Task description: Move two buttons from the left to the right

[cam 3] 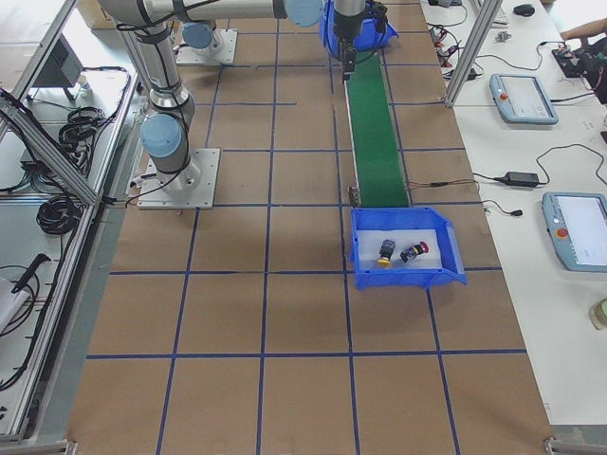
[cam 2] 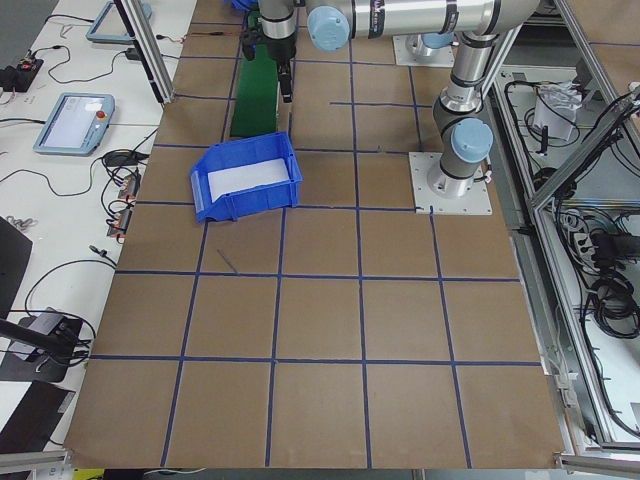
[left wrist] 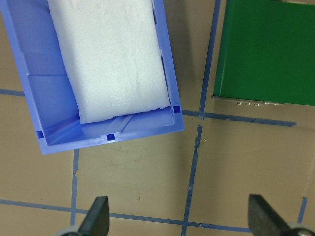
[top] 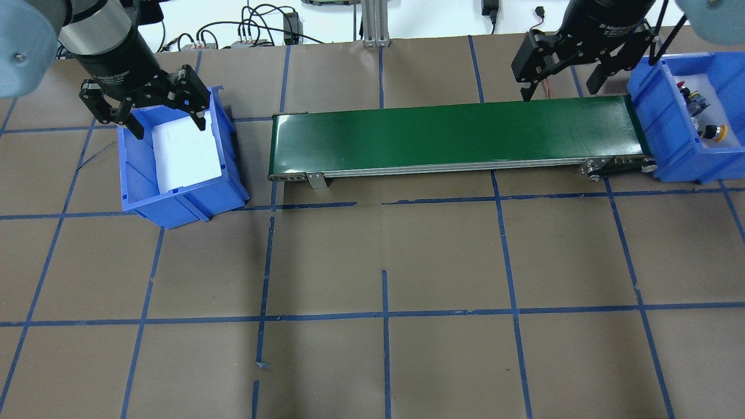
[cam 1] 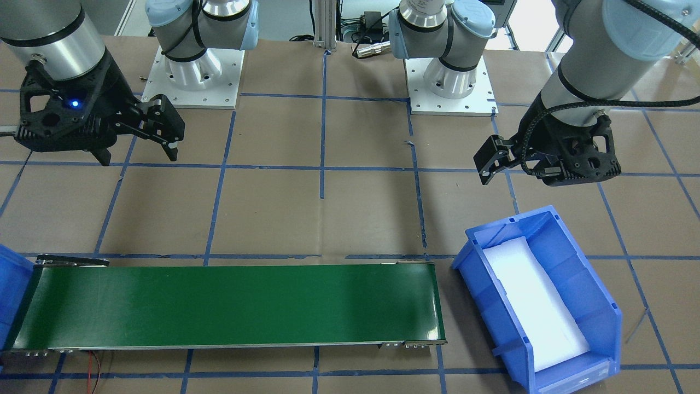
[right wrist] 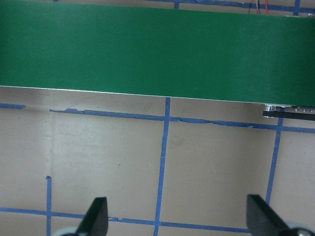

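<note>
Yellow button point(cam 3: 386, 253) and red button point(cam 3: 414, 252) lie in a blue bin point(cam 3: 408, 280).

You work in a robotics lab: teach pendants point(cam 3: 522, 98) lie on benches point(cam 3: 569, 142) beside the taped table point(cam 3: 285, 313), with cables point(cam 2: 600, 300) and aluminium frames point(cam 3: 471, 47) around it.

I see the table point(top: 442, 250) covered in brown paper, gridded with blue tape point(top: 385, 314). Beside it, a white bench point(cam 3: 569, 313) carries two teach pendants point(cam 3: 524, 99).
</note>
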`<action>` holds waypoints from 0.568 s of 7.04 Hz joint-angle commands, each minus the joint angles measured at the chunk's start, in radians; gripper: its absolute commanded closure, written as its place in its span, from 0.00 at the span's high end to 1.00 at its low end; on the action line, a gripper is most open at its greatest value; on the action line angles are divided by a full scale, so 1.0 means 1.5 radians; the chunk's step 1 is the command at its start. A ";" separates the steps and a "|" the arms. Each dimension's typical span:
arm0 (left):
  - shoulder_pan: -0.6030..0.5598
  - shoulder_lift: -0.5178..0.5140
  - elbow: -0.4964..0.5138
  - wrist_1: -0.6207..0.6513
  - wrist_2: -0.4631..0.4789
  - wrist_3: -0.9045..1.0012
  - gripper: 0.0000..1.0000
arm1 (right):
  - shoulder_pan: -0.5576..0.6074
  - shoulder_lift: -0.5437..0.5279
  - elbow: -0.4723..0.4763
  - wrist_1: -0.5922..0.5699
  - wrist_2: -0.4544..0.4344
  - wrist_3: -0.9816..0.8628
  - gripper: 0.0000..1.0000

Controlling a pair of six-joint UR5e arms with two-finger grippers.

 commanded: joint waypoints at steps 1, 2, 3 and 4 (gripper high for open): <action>-0.001 0.000 0.000 -0.001 0.000 0.003 1.00 | 0.000 -0.011 0.017 0.000 -0.013 0.003 0.99; 0.002 0.000 0.001 0.004 -0.001 0.012 1.00 | 0.000 -0.014 0.031 -0.007 -0.012 0.003 0.99; 0.001 -0.001 0.001 0.004 -0.001 0.012 1.00 | 0.000 -0.022 0.042 -0.007 -0.012 0.003 0.99; 0.001 0.000 0.001 0.004 -0.001 0.012 1.00 | 0.000 -0.028 0.055 -0.008 -0.012 0.002 0.99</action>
